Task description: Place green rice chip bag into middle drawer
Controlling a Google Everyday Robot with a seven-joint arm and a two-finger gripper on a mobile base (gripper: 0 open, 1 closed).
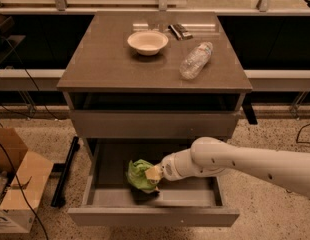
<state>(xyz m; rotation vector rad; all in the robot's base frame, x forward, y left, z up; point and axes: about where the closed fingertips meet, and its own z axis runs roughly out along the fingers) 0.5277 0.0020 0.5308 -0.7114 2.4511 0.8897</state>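
The green rice chip bag (139,174) is crumpled and sits low inside the open middle drawer (152,216), left of its centre, at or just above the drawer floor. My gripper (153,174) reaches in from the right on the white arm and is opening at the bag's right side. One yellowish fingertip (154,172) shows against the bag. The drawer is pulled well out, with its bare grey-brown floor showing around the bag.
On the cabinet top (105,64) stand a white bowl (147,42), a clear plastic bottle (196,60) lying on its side, and a small dark object (179,31). A closed drawer front (155,124) is above the open drawer. A cardboard box (17,184) stands on the floor at the left.
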